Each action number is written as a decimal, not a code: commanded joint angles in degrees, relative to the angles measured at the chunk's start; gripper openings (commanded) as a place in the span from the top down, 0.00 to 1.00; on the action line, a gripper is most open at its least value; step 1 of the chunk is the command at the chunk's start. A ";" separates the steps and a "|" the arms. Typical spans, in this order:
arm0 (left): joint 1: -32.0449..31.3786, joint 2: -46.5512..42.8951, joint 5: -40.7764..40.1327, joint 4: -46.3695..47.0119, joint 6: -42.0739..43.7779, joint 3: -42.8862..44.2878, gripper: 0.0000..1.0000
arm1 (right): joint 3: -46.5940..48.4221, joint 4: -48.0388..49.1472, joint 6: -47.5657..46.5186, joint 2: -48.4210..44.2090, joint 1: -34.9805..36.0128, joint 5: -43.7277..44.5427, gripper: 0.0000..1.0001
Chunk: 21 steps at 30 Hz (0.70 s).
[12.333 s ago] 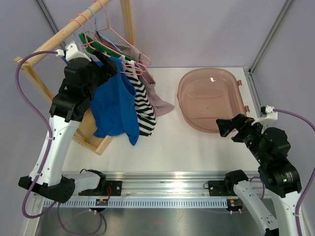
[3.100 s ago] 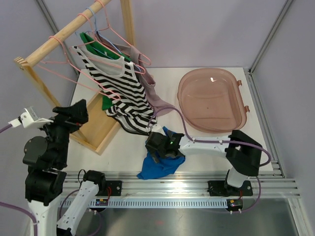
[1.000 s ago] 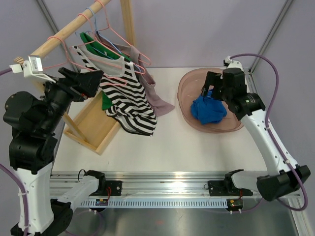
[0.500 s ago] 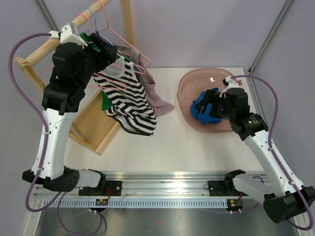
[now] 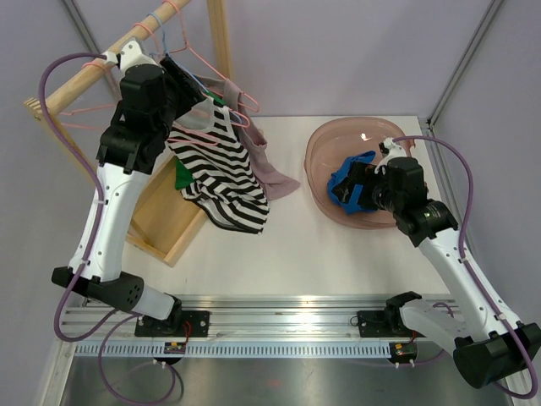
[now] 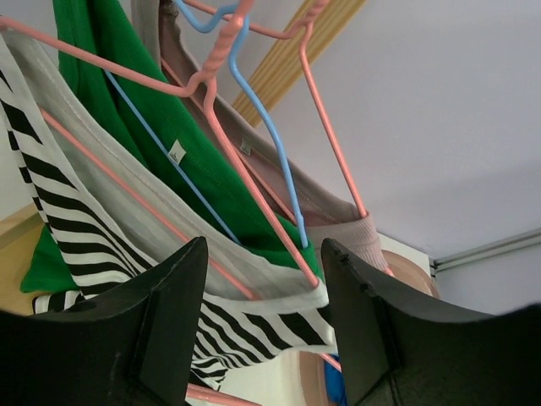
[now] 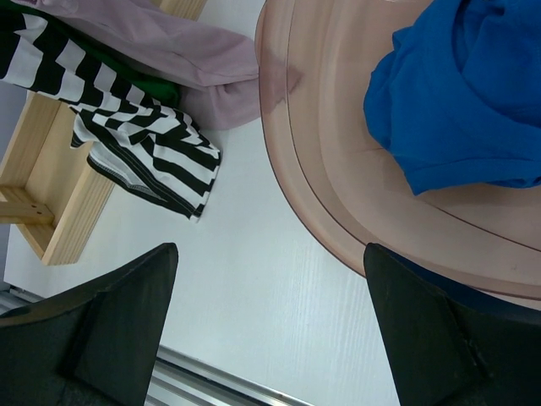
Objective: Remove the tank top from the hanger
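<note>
A black-and-white striped tank top (image 5: 224, 173) hangs on a pink wire hanger (image 5: 205, 140) from the wooden rail. My left gripper (image 5: 182, 85) is up at its neckline. In the left wrist view the grey-trimmed neckline (image 6: 254, 317) and the hanger's pink wire (image 6: 245, 182) cross between the fingers of the left gripper (image 6: 262, 245), which stand apart with a gap on both sides. My right gripper (image 5: 353, 182) hovers open at the tub's near edge, with nothing between the fingers of the right gripper (image 7: 270, 247).
A blue garment (image 5: 342, 178) lies in the pink tub (image 5: 338, 139). Behind the striped top hang a green top (image 6: 152, 127) on a blue hanger (image 6: 266, 127) and a mauve garment (image 5: 270, 169). The wooden rack's base frame (image 5: 156, 220) lies on the table at left.
My left arm swung from the far left up to the rail, and its jaws narrowed around the striped top's neckline. My right gripper moved to the tub, leaving the blue garment inside.
</note>
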 commanded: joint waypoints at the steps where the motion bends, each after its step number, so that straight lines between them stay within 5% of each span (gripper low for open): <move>1: -0.26 2.40 -3.71 2.98 0.37 2.18 0.42 | -0.38 3.24 0.21 -0.37 -0.02 -2.28 0.02; 7: -0.26 4.87 -5.03 3.07 0.29 2.72 0.58 | -0.82 3.60 0.03 -0.28 -0.02 -2.99 0.02; 15: -0.35 -0.75 -7.05 7.11 -1.74 -4.13 0.98 | -0.82 3.07 -0.76 -0.55 -0.02 -2.64 0.02; 21: -0.44 -5.50 -9.25 10.36 -2.53 -6.69 1.00 | -0.73 3.25 -0.76 -0.46 -0.02 -3.34 0.02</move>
